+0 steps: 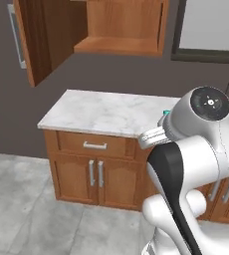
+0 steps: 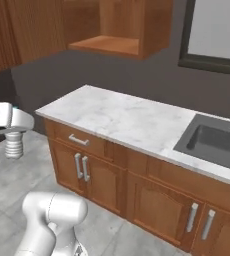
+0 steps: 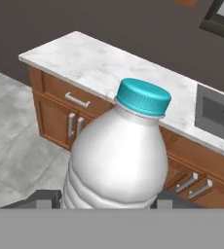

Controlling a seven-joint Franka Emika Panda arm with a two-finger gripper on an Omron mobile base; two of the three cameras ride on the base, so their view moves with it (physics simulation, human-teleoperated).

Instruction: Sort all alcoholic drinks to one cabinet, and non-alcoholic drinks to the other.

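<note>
White ribbed plastic water bottle (image 3: 116, 155), blue cap uppermost, stands upright between my fingers (image 3: 111, 198), which are closed against its two sides. I hold it in the air off the front edge of the marble counter (image 3: 104, 68), above the grey floor (image 3: 16, 131); the open wooden cabinet (image 1: 119, 30) hangs above the counter.

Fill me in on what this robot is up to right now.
The arm is carrying the water bottle, blue cap up, held between the gripper fingers. In the right base view the bottle's ribbed bottom hangs below the hand, out over the floor in front of the marble counter. Above the counter, the wall cabinet stands open with its door swung out. The bottle has not been shelved yet.
</note>
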